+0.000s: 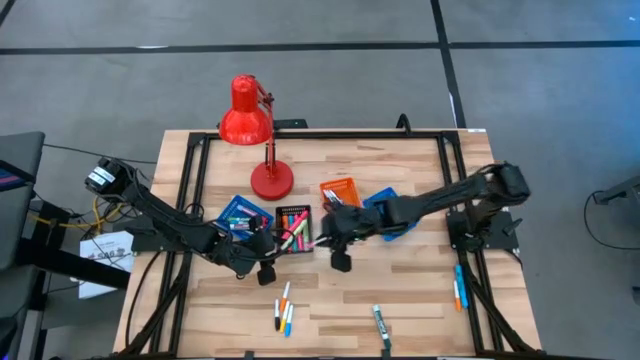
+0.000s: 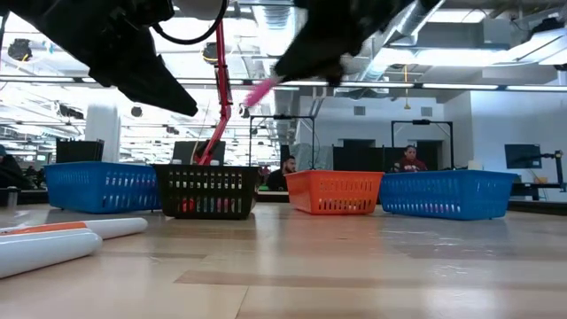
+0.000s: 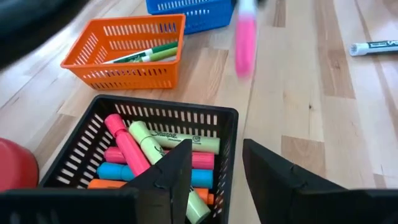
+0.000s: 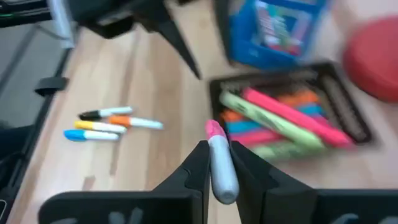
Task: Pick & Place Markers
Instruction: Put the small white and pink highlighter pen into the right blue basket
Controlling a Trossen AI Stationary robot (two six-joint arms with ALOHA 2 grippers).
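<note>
Holding a pink marker (image 4: 219, 163) in my right claw (image 4: 217, 158); gotta center over the black tray (image 1: 294, 229) mid-frame before dropping, left claw (image 3: 214, 168) partly open.

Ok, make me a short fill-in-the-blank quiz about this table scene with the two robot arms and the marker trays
1. The right hand is shut on a white-barrelled marker with a ____ tip.
2. The left hand, fingers open, hovers at the ____ mesh plastic tray of highlighters.
3. The red desk lamp stands on the wooden table near its ____ edge in the high view.

Missing words: pink; black; far
</note>
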